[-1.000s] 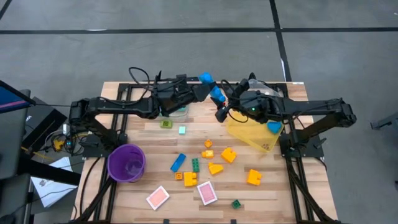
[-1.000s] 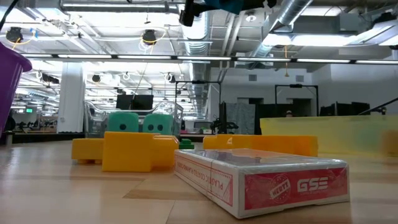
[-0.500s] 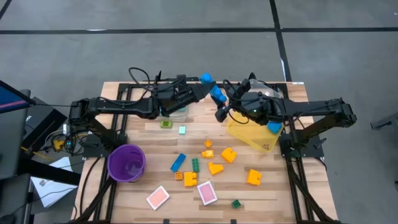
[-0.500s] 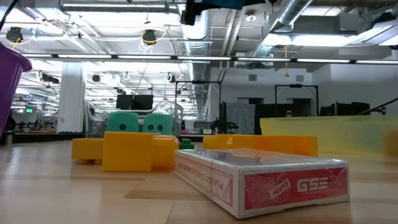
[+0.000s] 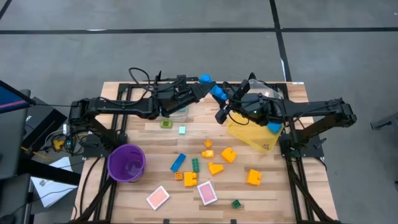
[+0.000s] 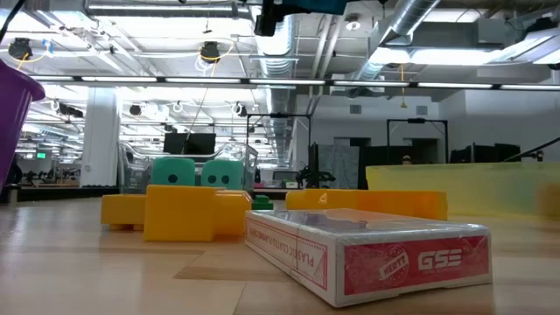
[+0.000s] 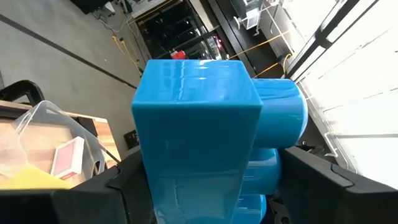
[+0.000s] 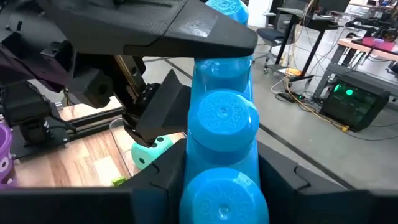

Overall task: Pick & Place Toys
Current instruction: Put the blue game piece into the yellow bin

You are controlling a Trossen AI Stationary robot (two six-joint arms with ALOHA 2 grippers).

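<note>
Glossy blue studded brick (image 7: 199, 124) in part-open left claw (image 5: 202, 86).

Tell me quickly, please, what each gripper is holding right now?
Left gripper: part open around a blue brick.
Right gripper: shut on a blue block.

We see an open-plan robotics lab or industrial workspace. In the low view, exposed silver ducts (image 6: 411, 22), pipes and strip lights run across an unfinished ceiling above rows of monitors (image 6: 188, 142) and equipment racks. The high view shows a wooden table (image 5: 273, 193) on a dark metal frame (image 5: 298, 180), set on grey concrete floor (image 5: 186, 50) marked with black lines. The right wrist view shows desks strung with cables (image 8: 311, 81).
</note>
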